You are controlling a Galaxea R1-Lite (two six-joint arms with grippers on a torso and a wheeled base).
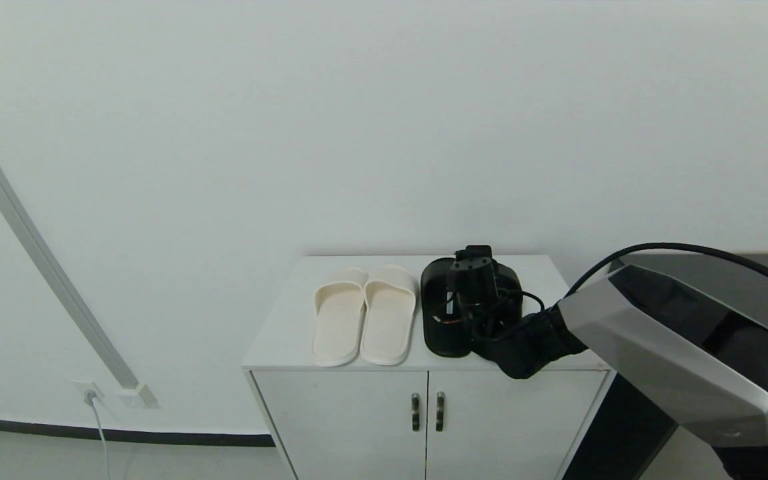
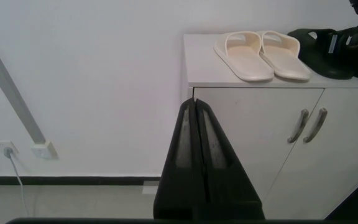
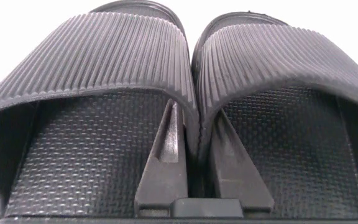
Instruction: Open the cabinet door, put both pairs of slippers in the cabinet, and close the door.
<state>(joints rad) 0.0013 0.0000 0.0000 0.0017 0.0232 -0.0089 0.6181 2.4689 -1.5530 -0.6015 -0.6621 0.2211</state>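
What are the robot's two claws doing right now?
Left gripper: shut, holding nothing.
Right gripper: shut on the black slippers, pinching their adjoining inner walls.

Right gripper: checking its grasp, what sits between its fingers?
The adjoining inner walls of the black slippers; the fingers sit one inside each, as the right wrist view shows.

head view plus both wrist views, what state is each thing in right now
cabinet doors: both closed, handles untouched
white slippers: side by side on the cabinet top, not held
black slippers: side by side on the cabinet top, adjoining inner walls pinched together
right end effector: shut on the black slippers, one finger inside each
left end effector: shut, empty, apart from the cabinet
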